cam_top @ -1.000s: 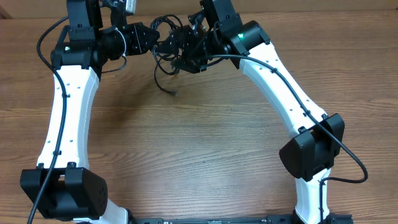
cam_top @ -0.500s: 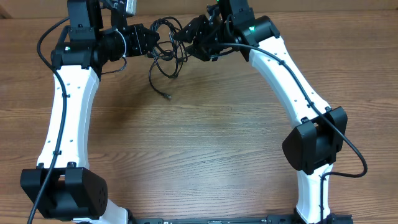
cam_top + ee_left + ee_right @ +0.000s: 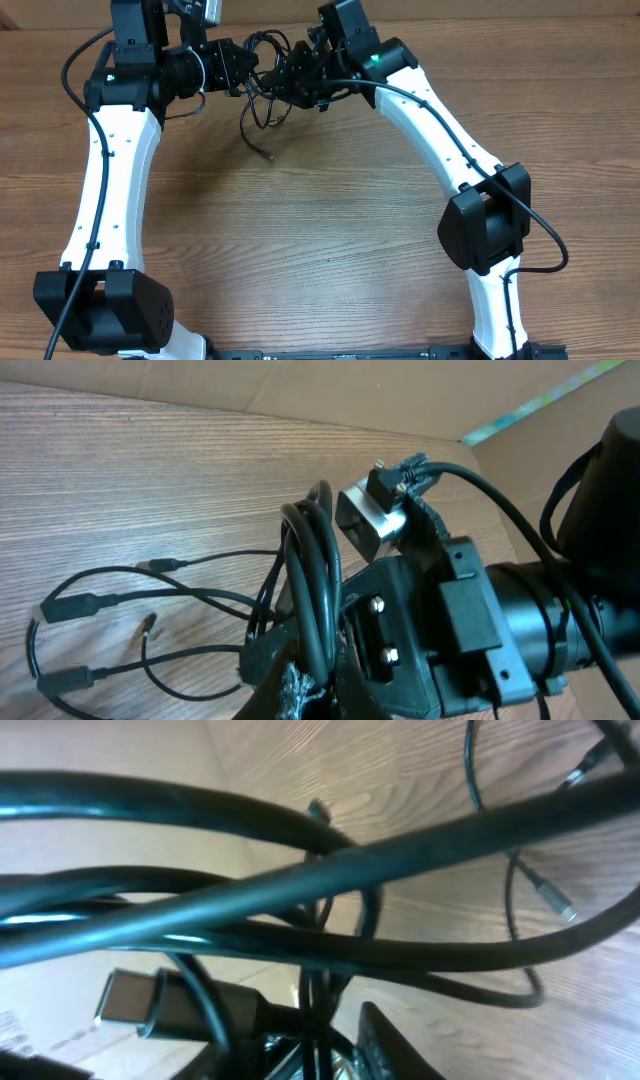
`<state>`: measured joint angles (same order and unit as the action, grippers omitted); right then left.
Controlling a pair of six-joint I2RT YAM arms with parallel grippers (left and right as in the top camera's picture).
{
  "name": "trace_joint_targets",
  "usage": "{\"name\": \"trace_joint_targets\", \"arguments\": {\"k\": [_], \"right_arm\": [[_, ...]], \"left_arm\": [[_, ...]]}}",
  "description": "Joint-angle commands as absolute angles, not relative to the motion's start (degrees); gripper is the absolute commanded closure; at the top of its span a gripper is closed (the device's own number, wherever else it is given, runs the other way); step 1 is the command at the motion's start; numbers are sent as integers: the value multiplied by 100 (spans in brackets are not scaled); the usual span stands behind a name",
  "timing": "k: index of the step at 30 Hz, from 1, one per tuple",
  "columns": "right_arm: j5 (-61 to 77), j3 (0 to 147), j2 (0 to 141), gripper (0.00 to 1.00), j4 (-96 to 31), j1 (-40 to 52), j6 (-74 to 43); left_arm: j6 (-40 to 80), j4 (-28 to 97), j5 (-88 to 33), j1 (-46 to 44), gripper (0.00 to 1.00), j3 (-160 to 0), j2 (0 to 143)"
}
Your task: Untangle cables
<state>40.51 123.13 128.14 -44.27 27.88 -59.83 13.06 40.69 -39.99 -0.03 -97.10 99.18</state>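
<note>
Since the right gripper [image 3: 287,78] swung up and out half a second back and has now come in again toward the left gripper [image 3: 246,72], the span it had opened in the cables [image 3: 262,102] is closed again. Note that. The knot sits bunched between the two grippers at the far side of the table [image 3: 330,230], with one long loop sagging below it and a tail whose tip points toward the robot's base. That loop hung wider during the pull and is narrower now. The right elbow has shifted left with the retreat.

Left wrist view: several strands rise in a tight arch out of the left gripper's fingers, which look clamped on the cables. Thinner leads with small plug ends trail slack across the wood.

Right wrist view: thick strands cross hard against the lens and a flat plug [image 3: 135,1000] shows low left. The fingers are masked, so you cannot tell whether that pincer is gripping or loose.

My reading — the pull gained little. The bundle looks as knotted as a second ago, and no cord has dropped free. You probably need a hold on a single strand rather than the clump, then a pull away from the left gripper — tugging the whole mass risks tightening it.
</note>
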Motion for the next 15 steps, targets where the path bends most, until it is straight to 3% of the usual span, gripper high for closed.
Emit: {"name": "trace_joint_targets", "arguments": {"k": [1,6,15], "right_arm": [[4766,12298,12805,76,-4272,2604,-5981],[5645,12298,12805,77,-4117,2405,-5975],[5695,12296,12807,70,-4313,2510,-5824]], "left_arm": [[1179,4049,-3938,-58,96,-9754,9933],[1179,4088,-3686,-84,96,-9754,9933],[1179,4084,-3684,-82,96,-9754,9933]]}}
